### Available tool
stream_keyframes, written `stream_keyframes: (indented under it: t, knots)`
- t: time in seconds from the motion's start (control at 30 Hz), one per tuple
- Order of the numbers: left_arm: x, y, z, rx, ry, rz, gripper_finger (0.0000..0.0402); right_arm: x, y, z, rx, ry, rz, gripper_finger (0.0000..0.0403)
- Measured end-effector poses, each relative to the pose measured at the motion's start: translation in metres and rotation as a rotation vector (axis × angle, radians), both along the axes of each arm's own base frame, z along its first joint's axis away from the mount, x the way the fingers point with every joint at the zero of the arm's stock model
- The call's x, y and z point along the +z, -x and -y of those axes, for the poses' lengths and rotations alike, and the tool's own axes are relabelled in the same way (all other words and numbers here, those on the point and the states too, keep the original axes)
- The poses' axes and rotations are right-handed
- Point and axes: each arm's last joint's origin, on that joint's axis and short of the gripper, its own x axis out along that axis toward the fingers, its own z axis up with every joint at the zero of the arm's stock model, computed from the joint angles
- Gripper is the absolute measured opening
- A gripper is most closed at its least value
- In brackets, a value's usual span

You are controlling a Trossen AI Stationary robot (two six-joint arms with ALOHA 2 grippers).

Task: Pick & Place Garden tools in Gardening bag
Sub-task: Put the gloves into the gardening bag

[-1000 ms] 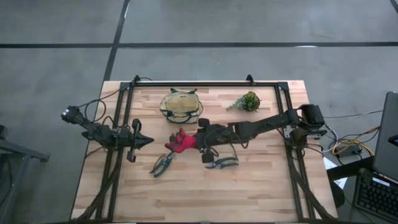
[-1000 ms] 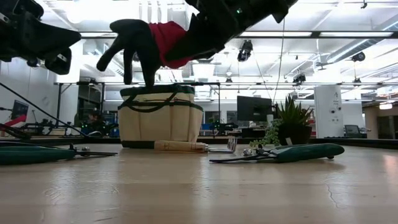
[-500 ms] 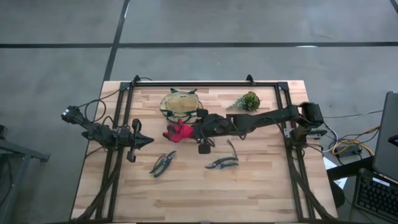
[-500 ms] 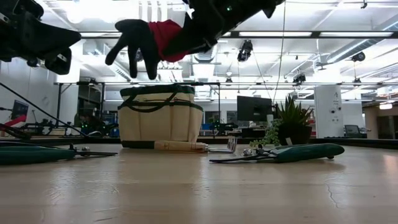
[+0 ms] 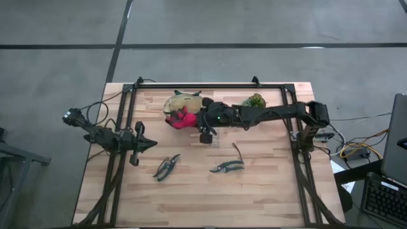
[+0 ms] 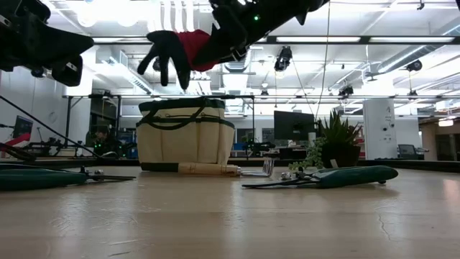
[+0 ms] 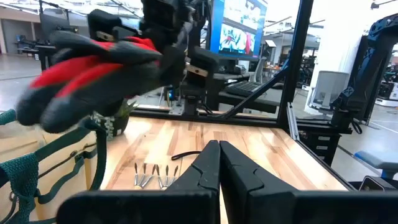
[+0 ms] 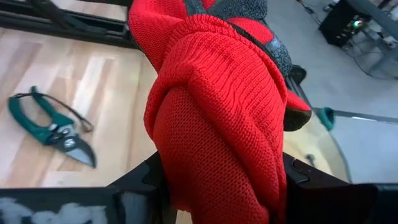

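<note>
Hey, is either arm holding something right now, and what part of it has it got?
Yes. The right tool holds the red and black glove by its red knit cuff end, its fingers dangling above the gardening bag. The left tool is shut on nothing.

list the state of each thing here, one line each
glove: held in the air over the bag
bag: upright, top open
left shears: flat on the table
right shears: flat on the table
rake: flat on the table
plant: upright at the table's far side
right gripper: jaws shut on glove
left gripper: jaws shut, empty
</note>
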Motion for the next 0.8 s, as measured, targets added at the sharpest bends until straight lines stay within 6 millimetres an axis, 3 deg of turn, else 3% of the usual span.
stream_keyframes:
  t: [0.8]
  knots:
    - [0.0,0.0,0.0,0.0,0.0,0.0,0.0005,0.006,0.006,0.063,-0.133,0.006,0.079,0.0148]
